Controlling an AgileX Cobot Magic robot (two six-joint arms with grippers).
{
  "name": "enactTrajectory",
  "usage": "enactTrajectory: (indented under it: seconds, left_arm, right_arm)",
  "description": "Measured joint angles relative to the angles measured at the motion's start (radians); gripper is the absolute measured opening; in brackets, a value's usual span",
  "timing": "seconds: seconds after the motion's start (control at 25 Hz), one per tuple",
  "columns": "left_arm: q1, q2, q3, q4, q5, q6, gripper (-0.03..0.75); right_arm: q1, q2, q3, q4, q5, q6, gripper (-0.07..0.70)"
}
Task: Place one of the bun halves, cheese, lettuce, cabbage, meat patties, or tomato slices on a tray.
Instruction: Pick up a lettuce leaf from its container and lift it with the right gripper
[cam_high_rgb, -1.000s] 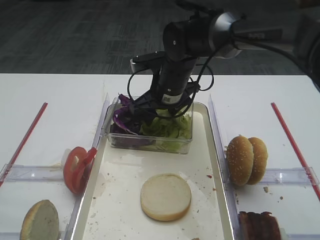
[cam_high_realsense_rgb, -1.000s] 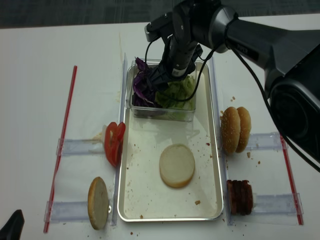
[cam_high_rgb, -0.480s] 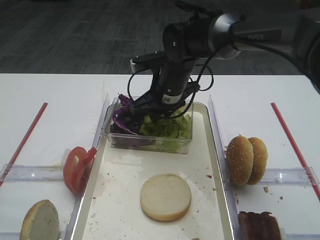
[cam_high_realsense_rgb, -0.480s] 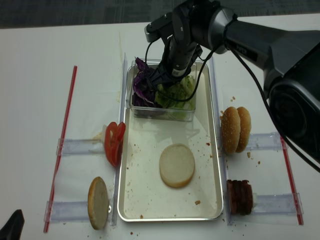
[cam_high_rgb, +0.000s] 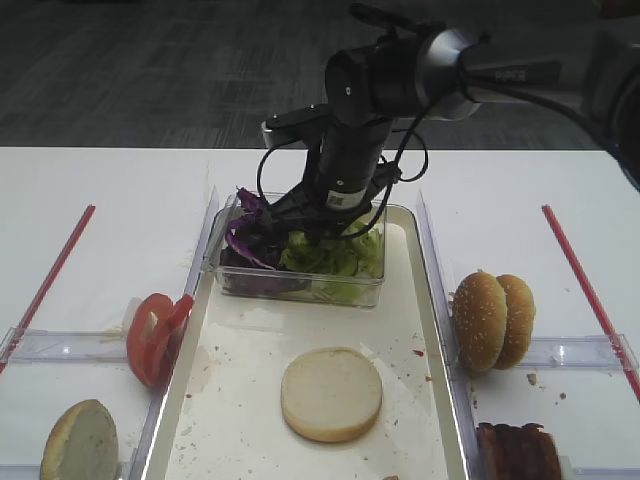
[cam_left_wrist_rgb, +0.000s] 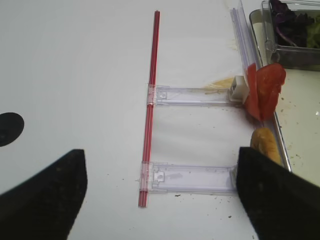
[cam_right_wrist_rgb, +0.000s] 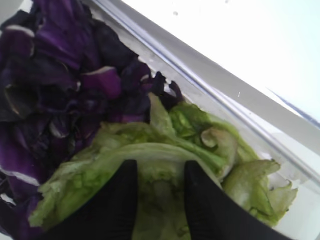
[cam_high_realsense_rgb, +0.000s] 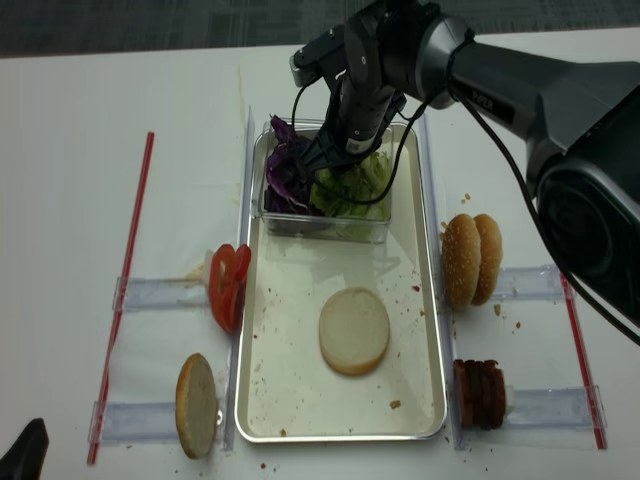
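My right gripper (cam_right_wrist_rgb: 161, 170) reaches down into the clear tub (cam_high_rgb: 300, 287) at the far end of the tray (cam_high_rgb: 240, 400). Its two black fingers are shut on a light green lettuce (cam_right_wrist_rgb: 100, 170) leaf that curls over their tips. Purple cabbage (cam_right_wrist_rgb: 60, 75) fills the tub's left side. One pale bun half (cam_high_rgb: 331, 393) lies cut face up in the middle of the tray. My left gripper (cam_left_wrist_rgb: 160, 160) hangs open over the white table, left of the tomato slices (cam_left_wrist_rgb: 265, 90), holding nothing.
Clear holders flank the tray: tomato slices (cam_high_rgb: 152, 335) and a bun half (cam_high_rgb: 80, 442) on the left, sesame buns (cam_high_rgb: 492, 318) and meat patties (cam_high_rgb: 518, 452) on the right. Red strips (cam_high_rgb: 50, 275) (cam_high_rgb: 585, 285) lie at the outer sides. Crumbs speckle the tray.
The right gripper's fingers have closed in on the lettuce inside the tub, and the wrist has shifted slightly. The rest of the scene is unchanged.
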Motion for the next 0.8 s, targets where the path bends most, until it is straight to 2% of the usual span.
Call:
enactTrajectory:
  seconds: [0.24, 0.52, 0.6, 0.76, 0.8]
  left_arm:
    - [0.000, 0.000, 0.000, 0.000, 0.000, 0.000, 0.596]
    - [0.000, 0.000, 0.000, 0.000, 0.000, 0.000, 0.596]
    - [0.000, 0.000, 0.000, 0.000, 0.000, 0.000, 0.596]
    - [0.000, 0.000, 0.000, 0.000, 0.000, 0.000, 0.596]
    - [0.000, 0.000, 0.000, 0.000, 0.000, 0.000, 0.596]
  right_arm:
    - [0.000, 0.024, -0.005, 0.000, 0.000, 0.000, 0.285]
    - [0.000, 0.024, -0.005, 0.000, 0.000, -0.007, 0.246]
    - [0.000, 0.024, -0.005, 0.000, 0.000, -0.007, 0.213]
    - [0.000, 0.024, -0.005, 0.000, 0.000, -0.007, 0.067]
    - [0.000, 0.024, -0.005, 0.000, 0.000, -0.005, 0.050]
